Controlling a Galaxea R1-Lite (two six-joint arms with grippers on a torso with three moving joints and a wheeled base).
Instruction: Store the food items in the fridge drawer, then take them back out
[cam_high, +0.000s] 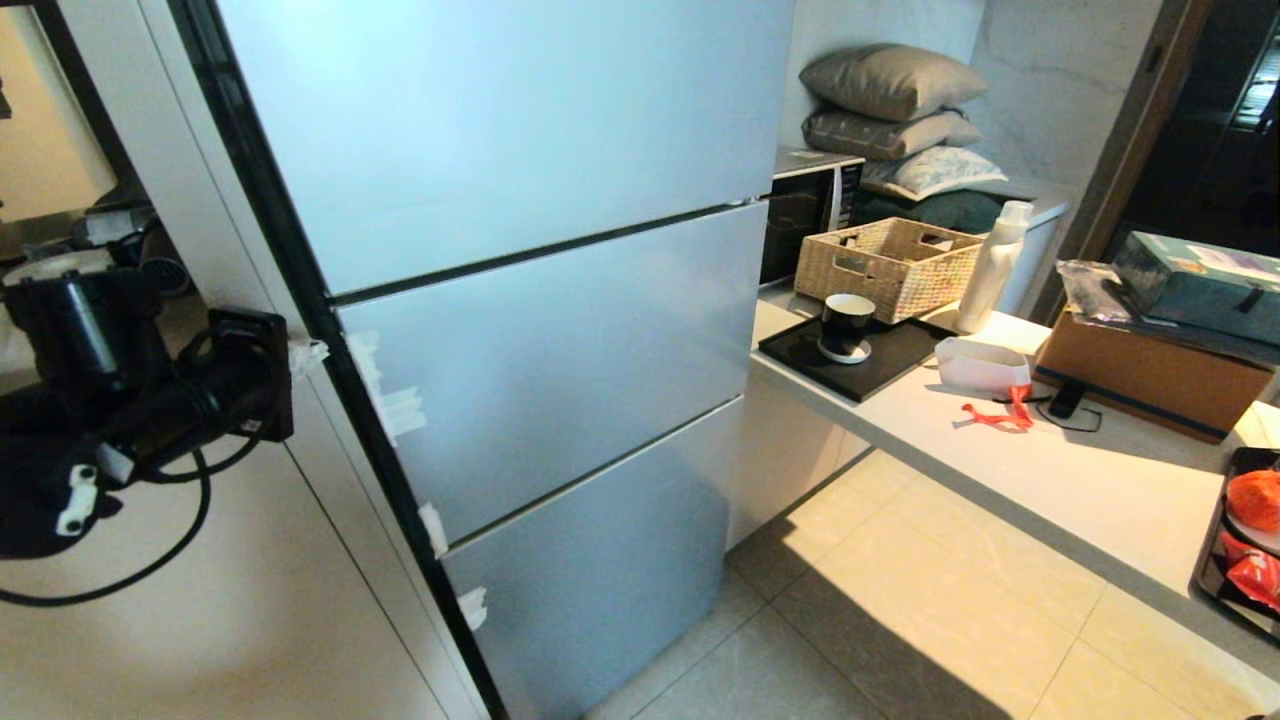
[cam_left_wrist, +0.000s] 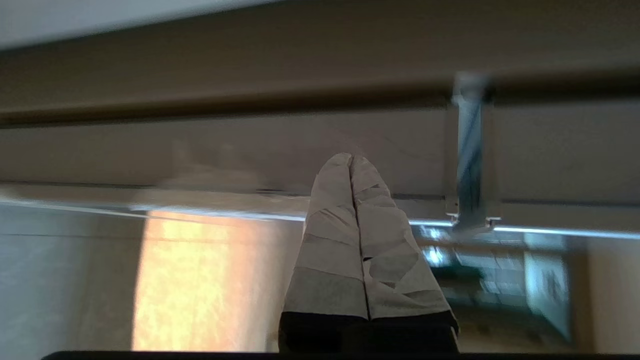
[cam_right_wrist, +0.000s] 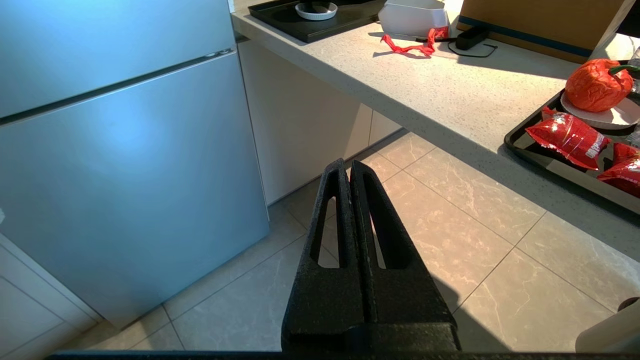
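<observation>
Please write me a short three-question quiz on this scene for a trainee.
1. True or false: all the fridge doors are shut.
2. Which gripper is near the fridge's edge? A) left gripper B) right gripper
3. Fill in: the red pepper sits on a white ____ in the black tray.

Key: 1 true. 2 A; its taped fingers are pressed together, while the right gripper, also shut, hangs over the floor. 3 plate.
</observation>
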